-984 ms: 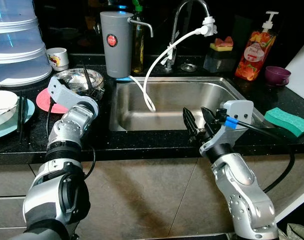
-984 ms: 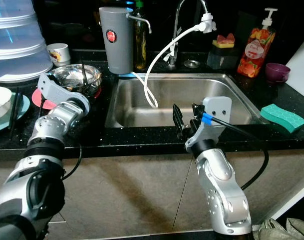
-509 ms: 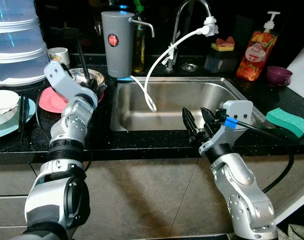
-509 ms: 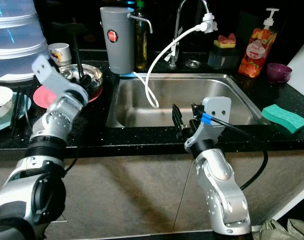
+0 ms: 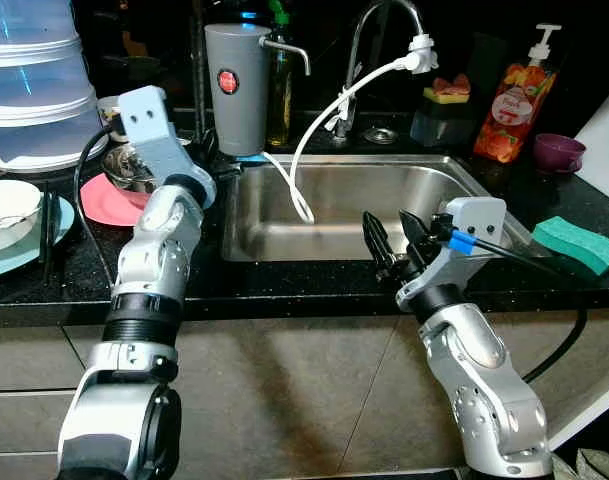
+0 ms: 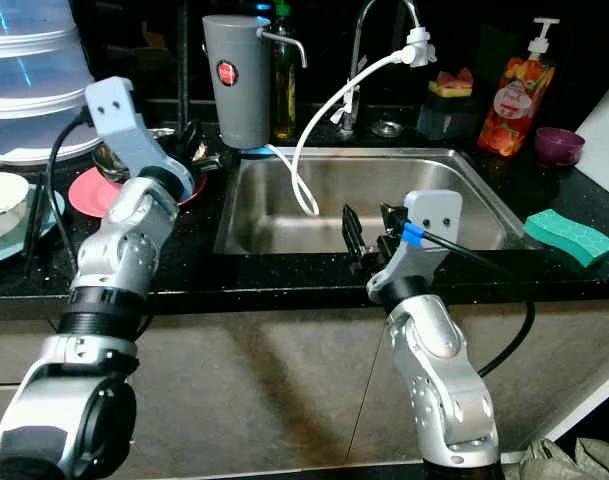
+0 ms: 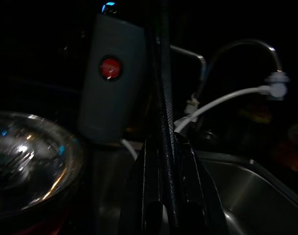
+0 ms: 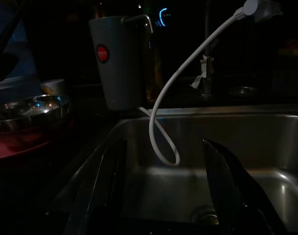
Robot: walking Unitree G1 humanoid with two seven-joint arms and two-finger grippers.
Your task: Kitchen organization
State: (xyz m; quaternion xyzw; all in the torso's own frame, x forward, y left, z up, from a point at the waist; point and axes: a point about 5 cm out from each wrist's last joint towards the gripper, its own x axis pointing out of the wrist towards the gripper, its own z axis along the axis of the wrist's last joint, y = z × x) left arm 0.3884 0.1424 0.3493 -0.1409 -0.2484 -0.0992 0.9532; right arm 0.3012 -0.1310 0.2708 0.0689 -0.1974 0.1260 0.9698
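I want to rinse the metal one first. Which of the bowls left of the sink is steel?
The steel bowl on the pink plate, just behind the left gripper. The other bowl, white, sits on the pale blue plate at the counter's left edge.

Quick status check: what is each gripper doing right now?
Left gripper: jaws shut on black chopsticks, lifted near the steel bowl.
Right gripper: jaws open, empty, at the sink's front edge.

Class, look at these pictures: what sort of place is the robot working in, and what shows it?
Most likely a home kitchen: a steel sink with a tap in a dark counter, and a soap bottle nearby.
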